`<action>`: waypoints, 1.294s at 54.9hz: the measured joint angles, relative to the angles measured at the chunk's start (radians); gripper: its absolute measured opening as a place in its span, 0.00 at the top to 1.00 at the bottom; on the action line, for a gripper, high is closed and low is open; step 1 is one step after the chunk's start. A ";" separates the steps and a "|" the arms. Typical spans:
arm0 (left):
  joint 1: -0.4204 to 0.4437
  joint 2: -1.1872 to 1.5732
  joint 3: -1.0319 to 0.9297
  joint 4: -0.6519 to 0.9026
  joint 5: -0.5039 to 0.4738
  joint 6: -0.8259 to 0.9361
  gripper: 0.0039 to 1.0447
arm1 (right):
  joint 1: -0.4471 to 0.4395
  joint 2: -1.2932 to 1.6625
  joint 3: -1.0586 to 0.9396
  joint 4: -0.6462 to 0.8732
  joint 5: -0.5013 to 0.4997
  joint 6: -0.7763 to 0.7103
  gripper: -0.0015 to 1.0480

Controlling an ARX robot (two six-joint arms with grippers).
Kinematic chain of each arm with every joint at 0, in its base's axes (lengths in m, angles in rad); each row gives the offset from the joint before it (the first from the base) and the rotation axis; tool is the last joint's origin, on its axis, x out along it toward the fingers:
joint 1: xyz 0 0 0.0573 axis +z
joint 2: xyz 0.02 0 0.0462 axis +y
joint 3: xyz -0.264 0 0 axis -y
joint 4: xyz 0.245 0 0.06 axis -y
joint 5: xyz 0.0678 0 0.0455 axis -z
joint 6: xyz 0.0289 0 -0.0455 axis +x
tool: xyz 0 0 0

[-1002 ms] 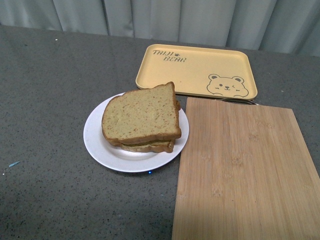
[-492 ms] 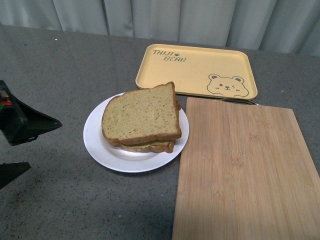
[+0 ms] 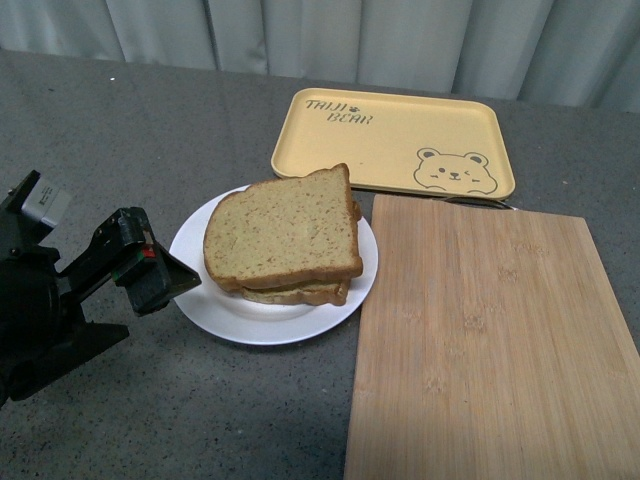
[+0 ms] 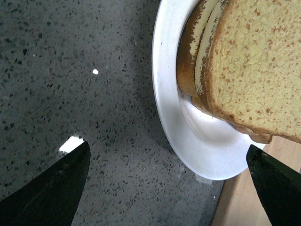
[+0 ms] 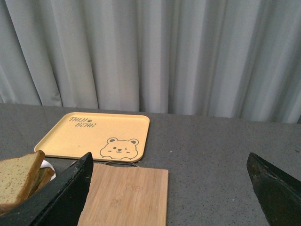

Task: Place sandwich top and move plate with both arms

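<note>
on the grey speckled counter (image 3: 150, 140), the sandwich top (image 3: 285, 230) lies topmost on the white plate (image 3: 260, 325), pale curtain (image 5: 150, 56) behind. left gripper (image 4: 168, 146) gapes empty just beside the plate; right gripper (image 5: 169, 155) wide, empty.

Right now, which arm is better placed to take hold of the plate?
Left, probably: the left gripper, open, sits at the plate's rim. The right gripper, also open, does not show in the front view.
</note>
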 joint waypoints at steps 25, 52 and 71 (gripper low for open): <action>-0.061 0.109 0.079 0.001 -0.016 0.060 0.06 | 0.000 0.000 0.000 0.000 0.000 0.000 0.09; -0.046 0.203 0.152 0.002 0.022 -0.016 0.57 | 0.000 0.000 0.000 0.000 0.000 0.000 0.09; 0.013 0.154 0.145 0.053 0.146 -0.177 0.97 | 0.000 0.000 0.000 0.000 0.000 0.000 0.09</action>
